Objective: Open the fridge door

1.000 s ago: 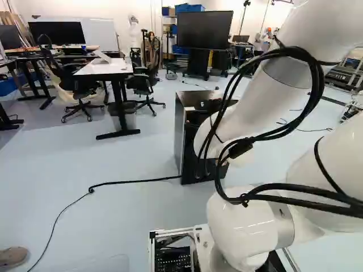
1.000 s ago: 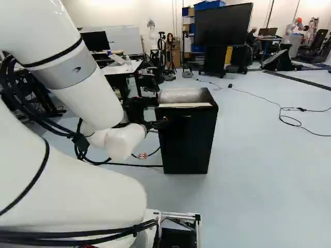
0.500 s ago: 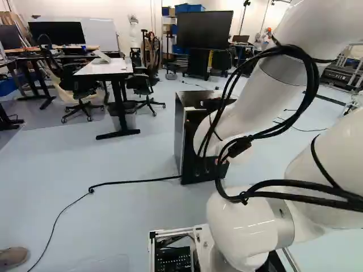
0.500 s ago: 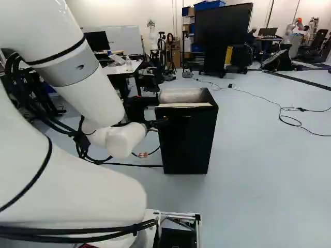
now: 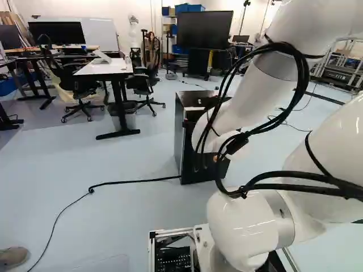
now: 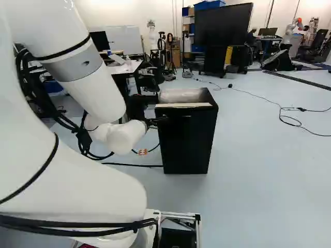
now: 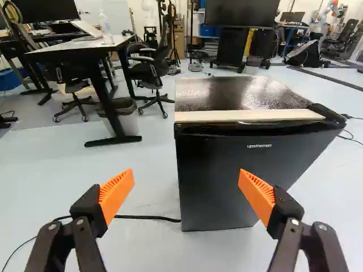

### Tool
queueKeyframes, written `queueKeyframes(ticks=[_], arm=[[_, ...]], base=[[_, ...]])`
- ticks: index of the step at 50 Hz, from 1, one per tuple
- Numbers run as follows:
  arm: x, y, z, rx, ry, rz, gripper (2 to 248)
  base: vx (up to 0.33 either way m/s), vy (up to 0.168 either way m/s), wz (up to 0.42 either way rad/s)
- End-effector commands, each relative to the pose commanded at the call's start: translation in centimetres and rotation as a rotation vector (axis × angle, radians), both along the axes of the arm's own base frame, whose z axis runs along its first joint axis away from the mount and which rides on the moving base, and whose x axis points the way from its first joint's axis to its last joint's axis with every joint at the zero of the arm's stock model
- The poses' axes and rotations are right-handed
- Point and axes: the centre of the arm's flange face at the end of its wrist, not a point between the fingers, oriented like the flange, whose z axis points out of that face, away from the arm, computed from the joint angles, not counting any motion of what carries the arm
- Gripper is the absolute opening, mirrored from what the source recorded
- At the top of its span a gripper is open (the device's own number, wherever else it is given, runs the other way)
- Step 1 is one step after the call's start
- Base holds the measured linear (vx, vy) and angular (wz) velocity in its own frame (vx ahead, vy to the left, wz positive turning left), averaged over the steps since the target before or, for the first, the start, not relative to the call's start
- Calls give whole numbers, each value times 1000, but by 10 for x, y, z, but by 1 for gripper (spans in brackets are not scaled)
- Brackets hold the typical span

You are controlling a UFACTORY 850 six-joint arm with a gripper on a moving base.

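My black two-fingered gripper (image 6: 159, 121) is out toward a small, black, box-shaped fridge (image 7: 244, 170), which stands on the pale blue-grey floor (image 7: 142, 249) ahead of me. In the wrist view my jaws stand wide open, their ribbed orange pads (image 7: 117, 195) facing each other at a slant, and I hold nothing between them.

The fridge lies beyond the fingertips, and not squarely centred on them. One upright edge of it shows in the gap between my jaws. One finger overlaps its flat, dark grey door (image 7: 227, 198) in the view, while the other shows against the floor beside the fridge. Whether that nearer finger touches the door I cannot tell. The door sits close against the fridge body. A light-coloured flat strip (image 7: 249, 115) runs along the front of the glossy top, above the door, and ends at a black fitting (image 7: 324, 111) at the top corner.

A thin black cable (image 7: 147, 217) crosses the floor to the fridge's foot. In the left base view my white, jointed arm (image 5: 244, 96) covers part of the fridge; in the right base view the fridge stands just beside my wrist. Beyond it is a large black screen (image 6: 222, 24) on a stand.
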Motion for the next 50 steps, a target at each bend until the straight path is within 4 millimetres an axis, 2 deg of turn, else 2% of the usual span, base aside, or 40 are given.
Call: queueKeyframes(ticks=[28, 50], arm=[[35, 12, 4, 24, -3, -17, 247], [55, 31, 6, 58, -11, -43, 247]], base=[[0, 0, 0], [0, 0, 0]])
